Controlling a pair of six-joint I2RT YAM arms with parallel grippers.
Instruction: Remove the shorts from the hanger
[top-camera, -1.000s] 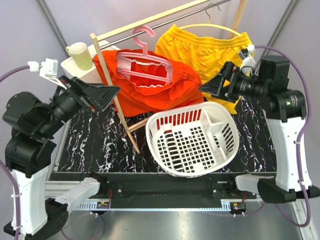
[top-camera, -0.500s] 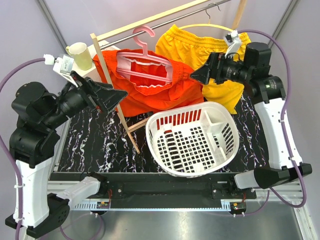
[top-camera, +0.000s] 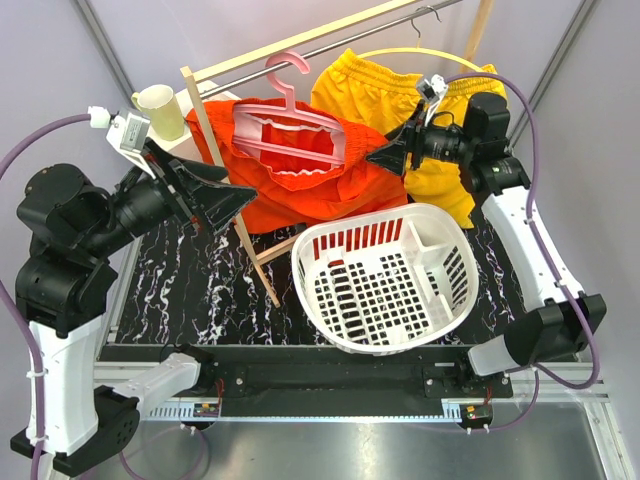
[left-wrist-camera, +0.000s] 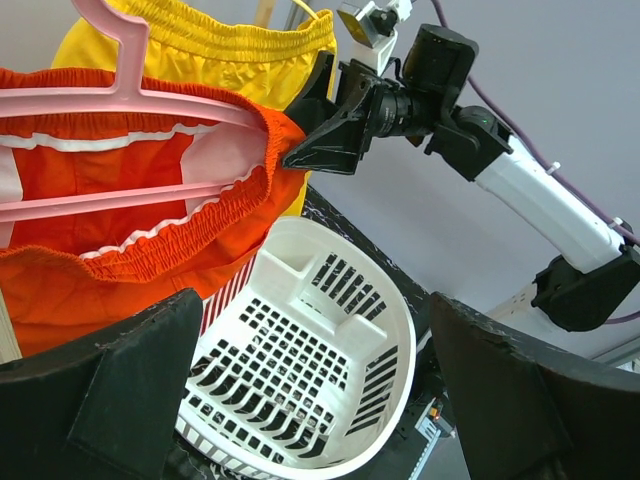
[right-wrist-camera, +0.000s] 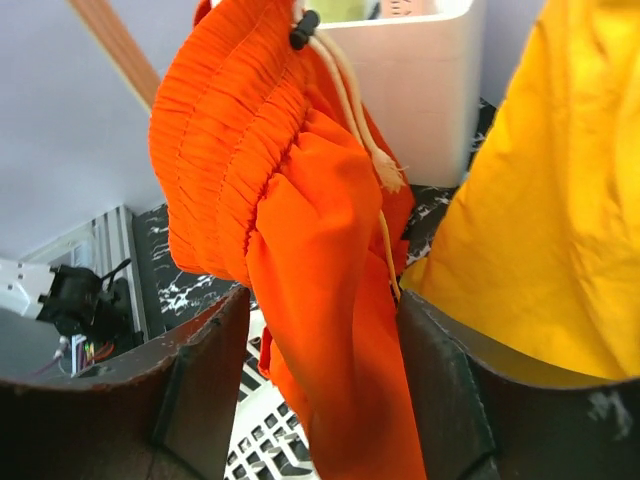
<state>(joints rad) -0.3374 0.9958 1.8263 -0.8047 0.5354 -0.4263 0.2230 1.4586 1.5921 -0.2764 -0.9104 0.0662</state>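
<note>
The orange-red shorts (top-camera: 300, 185) hang on a pink hanger (top-camera: 290, 115), and the hanger's hook sits over a metal rail (top-camera: 340, 42). Their stretchy top is pulled over the hanger's arms. The yellow shorts (top-camera: 395, 95) hang just behind them, more to the right, on a pale hanger of their own. The right gripper (right-wrist-camera: 320, 310) is closing, with one side of the orange-red shorts and the white drawstring (right-wrist-camera: 365, 130) hanging down between its fingers (I cannot tell if the fingers touch the cloth). The yellow shorts are just beside it. The left gripper (top-camera: 245, 205) is wide open and holds nothing. It is up in the air at the left side of the orange-red shorts, and a slanted wooden post (top-camera: 262, 268) crosses right by its tips. A white basket (top-camera: 440, 300) sits on the black table (top-camera: 200, 300) below the shorts. A pale cup (top-camera: 160, 110) stands on a white box (right-wrist-camera: 420, 80) at the back left.
</note>
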